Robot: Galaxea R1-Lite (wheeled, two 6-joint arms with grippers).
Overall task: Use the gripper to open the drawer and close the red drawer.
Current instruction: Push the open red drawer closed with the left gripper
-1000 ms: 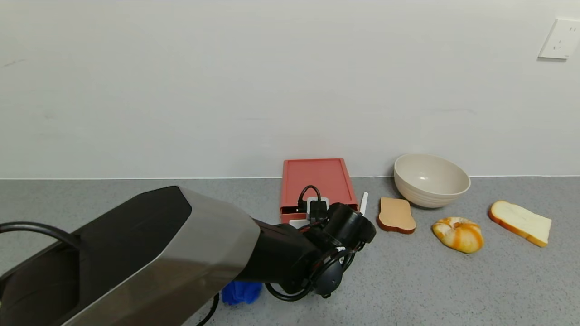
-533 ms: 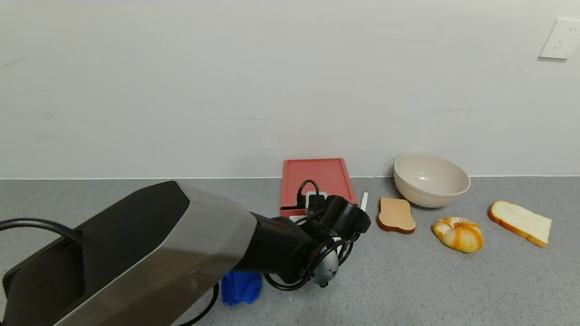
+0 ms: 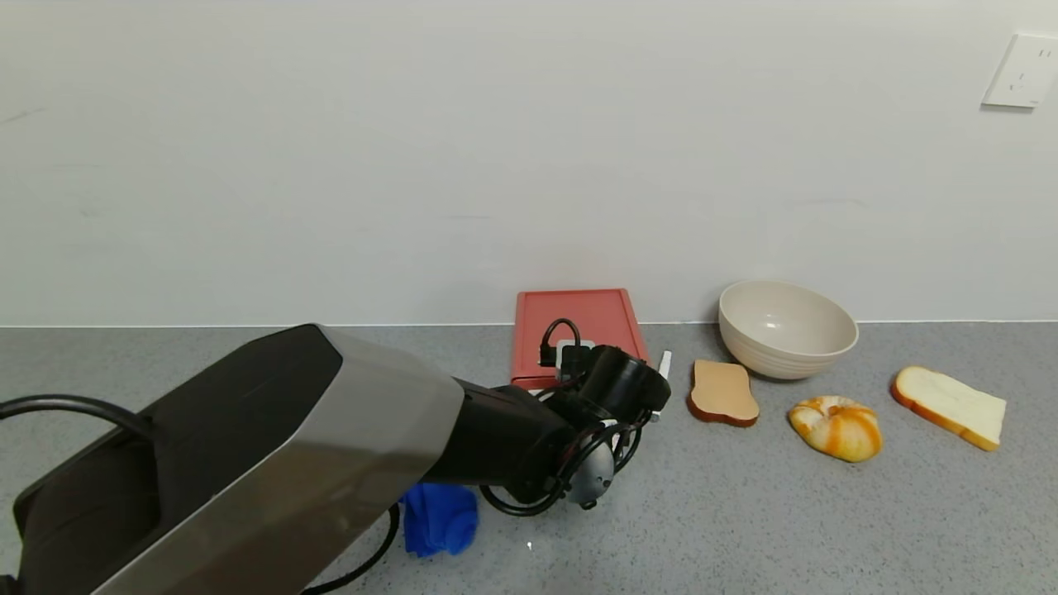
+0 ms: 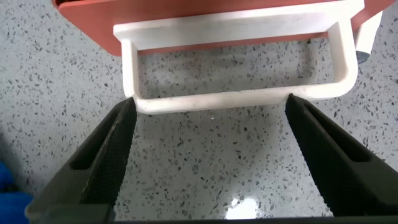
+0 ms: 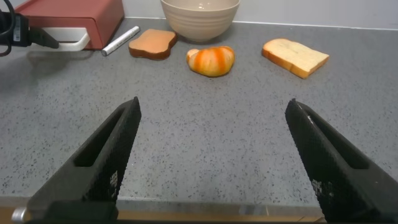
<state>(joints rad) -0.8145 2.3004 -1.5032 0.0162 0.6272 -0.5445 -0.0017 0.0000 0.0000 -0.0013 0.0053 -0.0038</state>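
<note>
The salmon-red drawer [image 3: 574, 318] stands against the back wall, and its white loop handle [image 4: 236, 99] points toward me. The red drawer front sits close against the red box [image 4: 186, 12]. My left gripper [image 4: 210, 102] is open, with one dark finger at each end of the handle's front bar, low over the counter. In the head view the left wrist [image 3: 616, 384] hides the handle. My right gripper [image 5: 214, 109] is open and empty over the counter's front part, far from the drawer [image 5: 74, 18].
A cream bowl [image 3: 785, 326] stands right of the drawer. A white marker [image 3: 664, 368], brown toast [image 3: 723, 392], a bun [image 3: 835, 426] and a white bread slice [image 3: 950, 405] lie nearby. A blue cloth [image 3: 438, 516] lies under the left arm.
My left arm has moved toward the wall. The drawer's front has moved back with it, and less of the red drawer shows below the red box's top.
</note>
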